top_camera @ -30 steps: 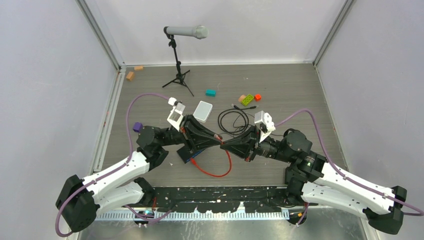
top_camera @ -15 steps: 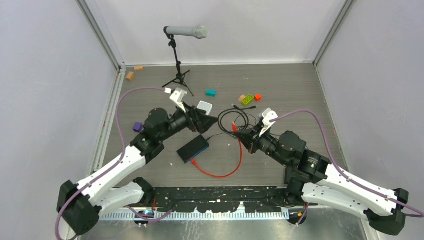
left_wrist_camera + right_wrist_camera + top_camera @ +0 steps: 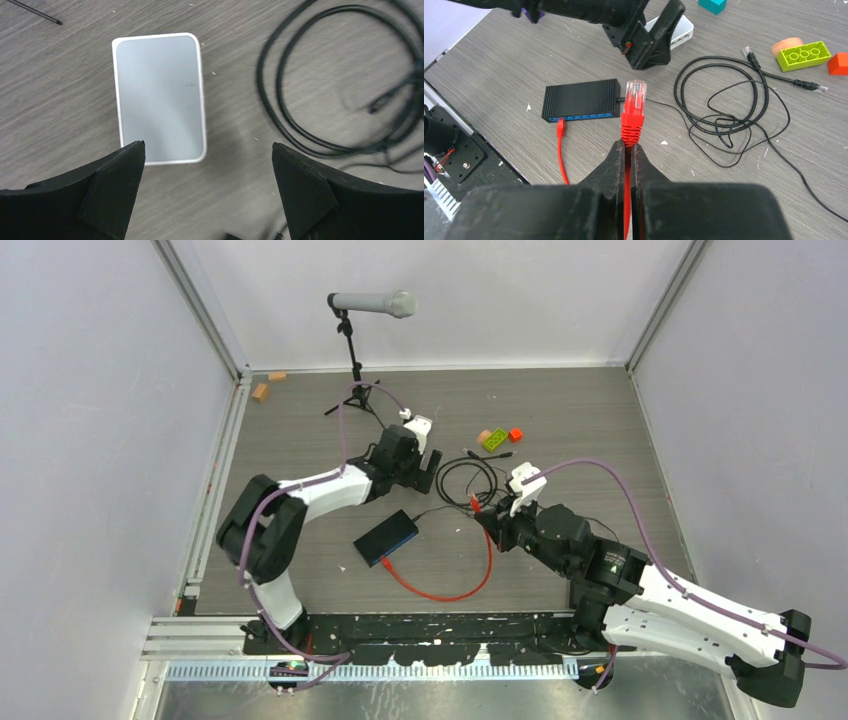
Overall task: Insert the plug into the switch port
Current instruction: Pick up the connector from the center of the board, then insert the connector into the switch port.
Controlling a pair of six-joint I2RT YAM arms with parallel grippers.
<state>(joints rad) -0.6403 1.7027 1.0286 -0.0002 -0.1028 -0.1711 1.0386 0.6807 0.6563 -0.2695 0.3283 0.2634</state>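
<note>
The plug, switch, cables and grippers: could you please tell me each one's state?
plug, not inserted, held clear of the switch
switch, lying flat, one red connector in its blue edge
right gripper, jaws shut on red cable behind plug
left gripper, jaws open over white box
white box, lying flat
black cable, coiled, both ends free

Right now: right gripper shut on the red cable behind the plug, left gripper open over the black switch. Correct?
Wrong on one point: the left gripper is open over the white box, not the switch, as the left wrist view shows. The right gripper is shut on the red cable behind the plug.
</note>
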